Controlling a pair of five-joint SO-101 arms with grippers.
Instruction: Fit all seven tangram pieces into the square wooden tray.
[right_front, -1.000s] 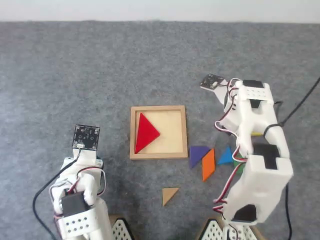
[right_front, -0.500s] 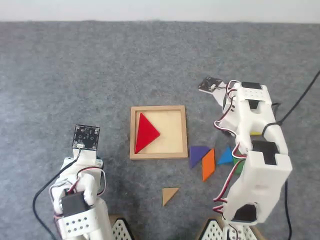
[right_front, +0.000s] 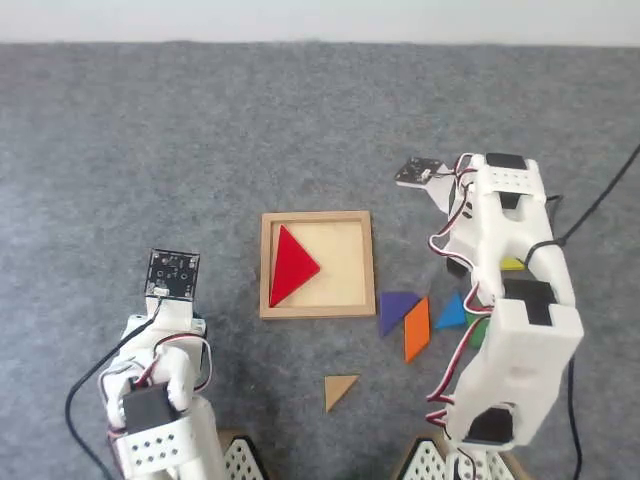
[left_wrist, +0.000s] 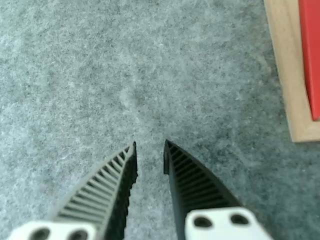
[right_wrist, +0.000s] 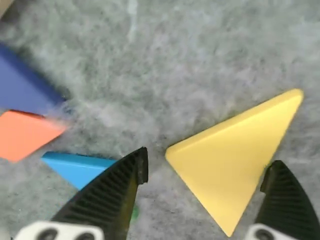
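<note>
Right of the tray (right_front: 318, 215), right fingers (right_wrist: 110, 195) wide astride yellow triangle (right_wrist: 235, 155), left fingers (left_wrist: 197, 185) narrowly parted over grey carpet (left_wrist: 100, 75)

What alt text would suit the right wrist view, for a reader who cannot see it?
The right arm's open jaws sit on either side of a yellow triangle lying on grey carpet. Beyond one jaw lie a blue triangle, an orange piece and a purple piece.
</note>
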